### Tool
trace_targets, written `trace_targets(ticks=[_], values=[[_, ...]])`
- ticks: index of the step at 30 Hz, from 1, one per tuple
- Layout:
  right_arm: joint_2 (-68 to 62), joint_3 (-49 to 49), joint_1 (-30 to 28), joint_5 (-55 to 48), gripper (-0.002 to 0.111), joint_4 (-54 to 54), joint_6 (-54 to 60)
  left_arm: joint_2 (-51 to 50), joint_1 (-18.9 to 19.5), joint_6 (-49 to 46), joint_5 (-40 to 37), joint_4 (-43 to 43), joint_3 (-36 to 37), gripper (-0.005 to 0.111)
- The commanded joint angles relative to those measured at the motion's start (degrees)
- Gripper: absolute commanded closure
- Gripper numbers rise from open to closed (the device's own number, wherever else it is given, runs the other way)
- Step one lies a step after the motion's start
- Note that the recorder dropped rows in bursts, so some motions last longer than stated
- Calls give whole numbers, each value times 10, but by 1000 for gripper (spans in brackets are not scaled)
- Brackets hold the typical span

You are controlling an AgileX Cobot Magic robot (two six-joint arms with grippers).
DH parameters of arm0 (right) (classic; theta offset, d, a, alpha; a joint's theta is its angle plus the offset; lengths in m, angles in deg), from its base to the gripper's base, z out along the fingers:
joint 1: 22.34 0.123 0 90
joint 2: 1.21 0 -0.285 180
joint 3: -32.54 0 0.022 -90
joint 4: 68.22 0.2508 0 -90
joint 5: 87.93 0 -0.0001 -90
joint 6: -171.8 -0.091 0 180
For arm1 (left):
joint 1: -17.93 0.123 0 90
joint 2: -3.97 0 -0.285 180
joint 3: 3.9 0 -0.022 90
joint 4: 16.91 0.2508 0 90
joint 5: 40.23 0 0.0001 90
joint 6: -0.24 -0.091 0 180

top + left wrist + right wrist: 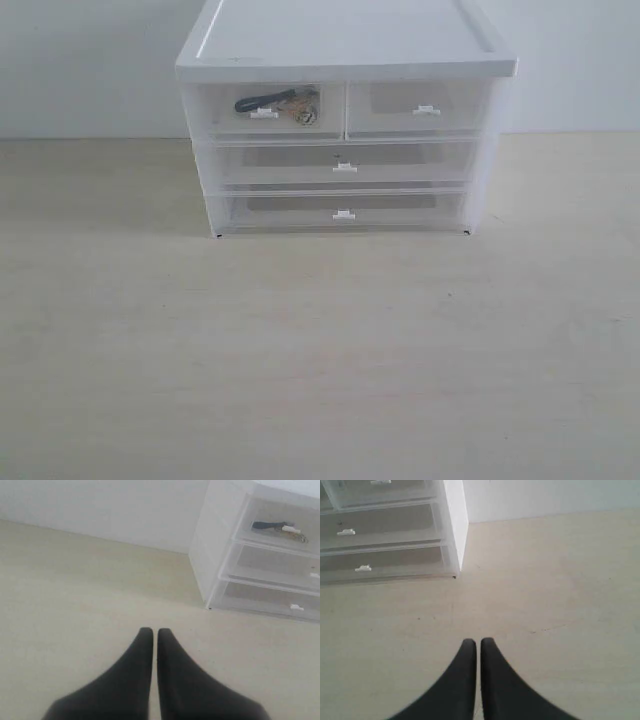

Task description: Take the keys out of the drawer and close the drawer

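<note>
A white plastic four-drawer cabinet (345, 50) stands at the back of a pale, wood-grained desk (320, 350), close to a plain white wall (80, 60); the room shows as flat, even white, and the desk's light surface runs bare from the cabinet's foot toward the camera, with a soft shadow along the cabinet's left side.

The half-width translucent white drawer (215, 122) at the left of the top pair sits flush with its neighbours, its small white tab handle (263, 114) facing forward; through its cloudy front the small bunch of gold and silver keys on a black cord loop (285, 103) can be seen lying inside, the cord towards the left and the metal towards the right.

Beside it is the matching right-hand small drawer (420, 105); below are two full-width translucent drawers (345, 165), all pushed in.

The left gripper (155, 632) hangs above the desk, well apart from the cabinet's left corner, its black jaws drawn together to a hairline gap with nothing between them; the right gripper (478, 642) is above the desk off the cabinet's right corner, its jaws likewise all but touching and empty.
</note>
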Motion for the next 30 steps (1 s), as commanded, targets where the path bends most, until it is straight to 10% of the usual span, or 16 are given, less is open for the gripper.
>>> trace_targets(ticks=[1,11,16,30], values=[[1,0,0,18,108,-9,4,2,-5,-5,5,-3,2,103],[1,0,0,53,108,-10,4,2,-5,-5,5,-3,2,103],[1,0,1,237,108,119,-100,2,-5,-5,5,-3,2,103],[-444,-519,153,-65,108,100,45,2,-5,-5,5,-3,2,103]])
